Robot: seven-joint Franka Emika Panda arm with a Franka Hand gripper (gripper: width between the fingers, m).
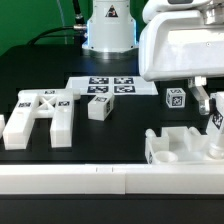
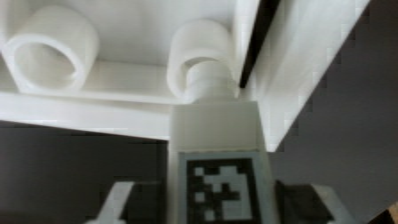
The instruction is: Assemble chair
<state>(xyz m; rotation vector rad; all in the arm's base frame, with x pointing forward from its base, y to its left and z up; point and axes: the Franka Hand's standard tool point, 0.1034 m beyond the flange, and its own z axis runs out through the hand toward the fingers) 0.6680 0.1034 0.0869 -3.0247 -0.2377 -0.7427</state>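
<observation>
1. Wrist view only: the gripper is clamped on a tagged bar, with the fingers tight against both sides.
2. The bar's rounded tip meets a socket in the notched block. Whether it is seated or just touching is unclear, as the view is blurry.
3. Exterior view: the right edge partly cuts off that grip. The bar stands tilted over the notched block at the exterior view's right.
4. Around: a cross-braced plate lies far left, a small block mid-table, a tagged cube just beside the gripper, and the marker board behind.

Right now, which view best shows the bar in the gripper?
Wrist view: the tagged bar fills the frame, its rounded tip at a socket of the notched block. The exterior view shows it only small and partly hidden.
</observation>
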